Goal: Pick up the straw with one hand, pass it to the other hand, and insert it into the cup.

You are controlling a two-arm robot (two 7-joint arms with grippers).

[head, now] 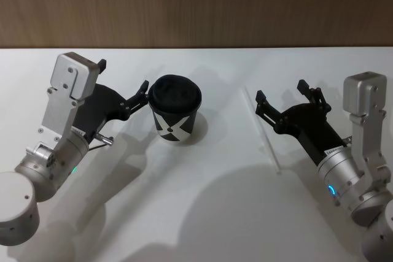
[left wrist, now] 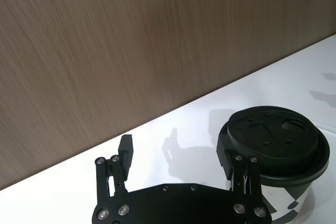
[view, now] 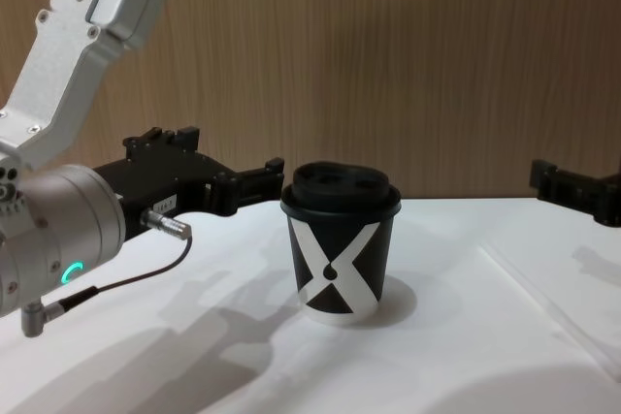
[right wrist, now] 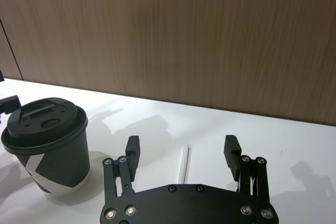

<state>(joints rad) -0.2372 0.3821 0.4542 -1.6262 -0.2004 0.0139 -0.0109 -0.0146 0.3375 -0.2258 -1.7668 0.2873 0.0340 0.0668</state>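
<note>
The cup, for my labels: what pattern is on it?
Black cup with a bold white X, clearest in chest view.

Surface materials and finishes on the smooth, matt white tabletop (head: 202, 204).
Cup (head: 175, 118) of matt black paper with white print, capped by a smooth black plastic lid of slight sheen; straw (head: 269, 146) of thin, smooth white plastic; left hand (head: 124, 75) and right hand (head: 281, 91) in matt black, studded with bright metal screw heads; arm housings (head: 61, 99) of satin silver metal; wall panel (head: 196, 4) of fine-grained brown wood, matt.
</note>
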